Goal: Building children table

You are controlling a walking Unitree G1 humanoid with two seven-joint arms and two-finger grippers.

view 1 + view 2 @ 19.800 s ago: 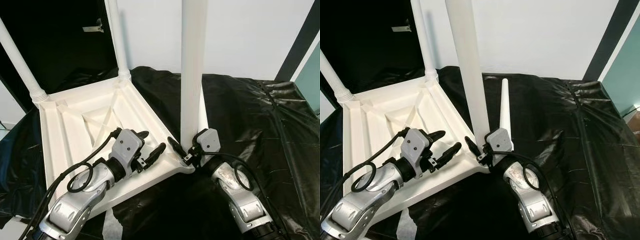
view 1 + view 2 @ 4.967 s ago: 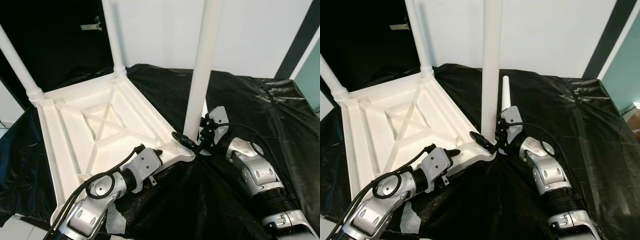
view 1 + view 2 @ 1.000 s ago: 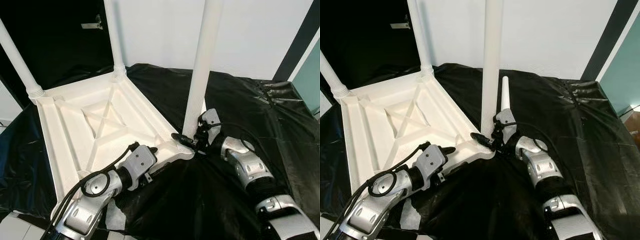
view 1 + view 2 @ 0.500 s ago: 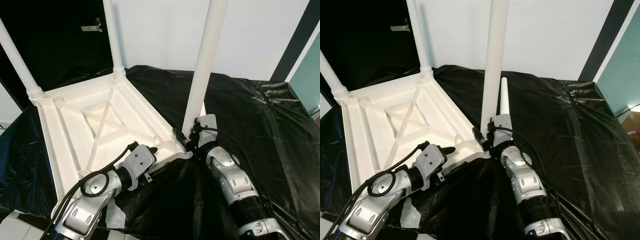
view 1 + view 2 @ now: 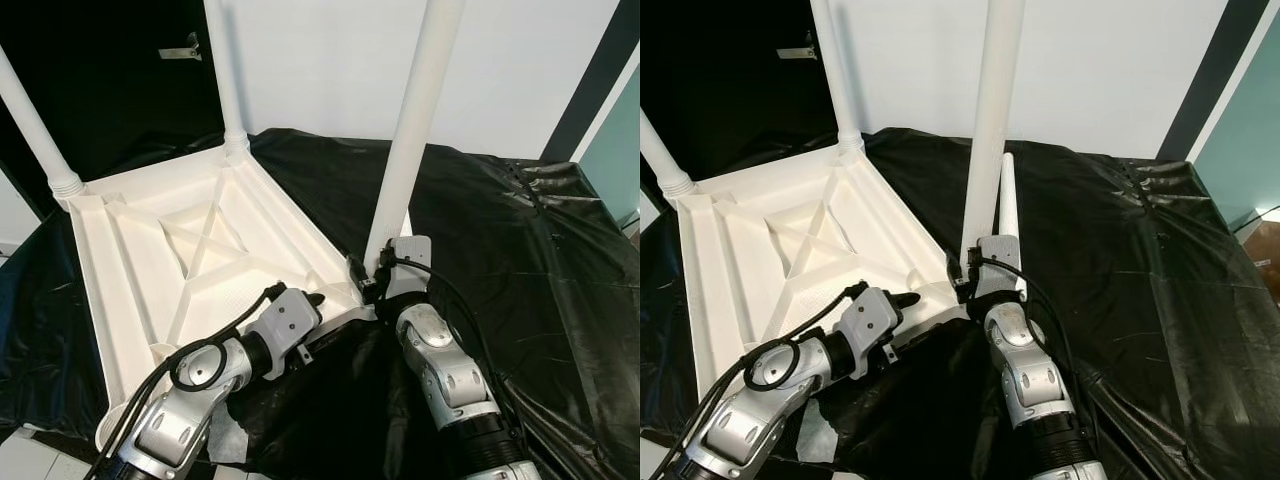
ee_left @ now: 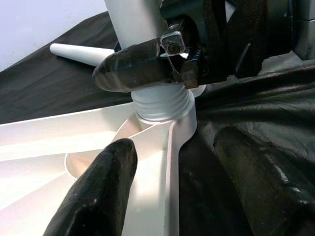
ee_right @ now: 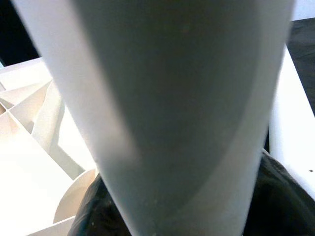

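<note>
White plastic makes up the upturned children's table [image 5: 150,250], which lies underside up on a black plastic sheet [image 5: 500,230] with its ribbed frame and crossed braces showing. At its far left corner 1 leg [image 5: 30,120] stands screwed in, and a 2nd leg [image 5: 222,70] rises from the far corner against a dark doorway. The table's left edge hangs near the sheet's border, where pale floor shows at the bottom left.

Along the near edge, the left gripper [image 5: 312,300] sits at the table's rim just short of the near right corner. Its fingers [image 6: 106,191] are spread wide in the wrist view, 1 over the white inside of the frame and the other over the black sheet outside it, so the rim passes between them without a clear squeeze; nothing is held.

At that near right corner a 3rd leg [image 5: 410,130] stands tilted slightly, its threaded base [image 6: 162,101] seated in the corner socket. The right gripper [image 5: 368,280] is clamped around this leg just above the threads, black fingers [image 6: 138,66] pressed on either side of it.

Just beyond it, a 4th leg [image 5: 1006,200] lies loose on the sheet, its tapered tip pointing away. Further right the sheet spreads wide and wrinkled to a wall with a dark stripe.
</note>
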